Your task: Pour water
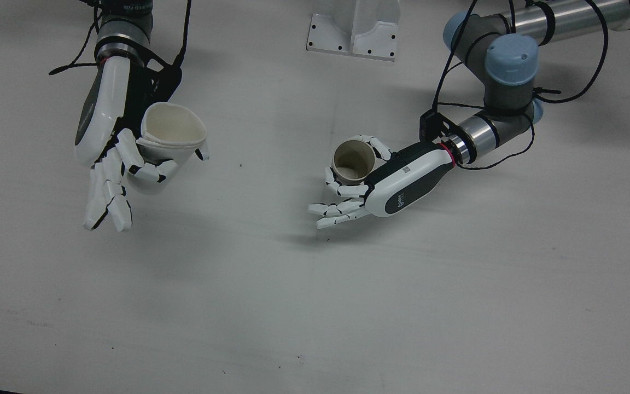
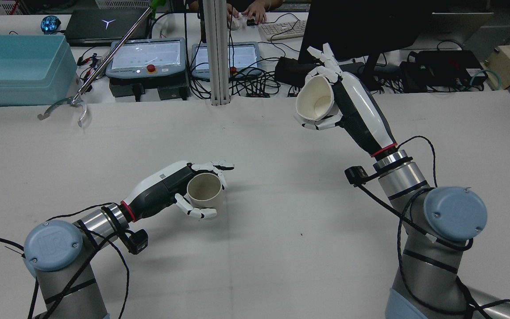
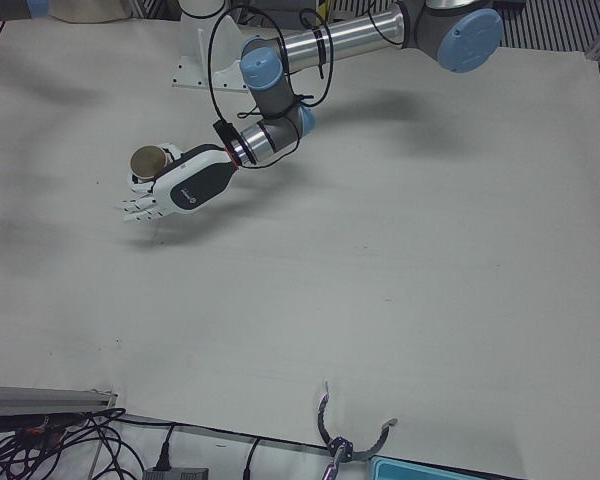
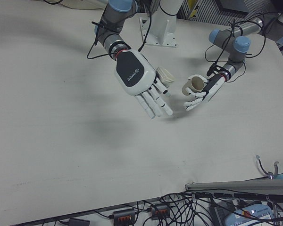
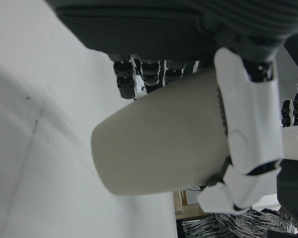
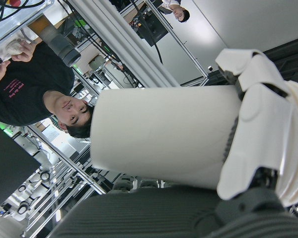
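Left hand (image 2: 179, 188): fingers curled round tan cup (image 2: 205, 189), upright above table (image 2: 281, 248).
Right hand (image 2: 348, 104): raised, clasping white cup (image 2: 316, 101), mouth tipped sideways.

big white table (image 2: 255, 248) fills most of the room here. behind its far edge there's a cluttered desk with a blue bin (image 2: 16, 66), two tablet-like pendants (image 2: 148, 57), a keyboard (image 2: 281, 29), a dark monitor (image 2: 361, 26) and loads of cables. metal post (image 2: 216, 48) stands mid-edge.
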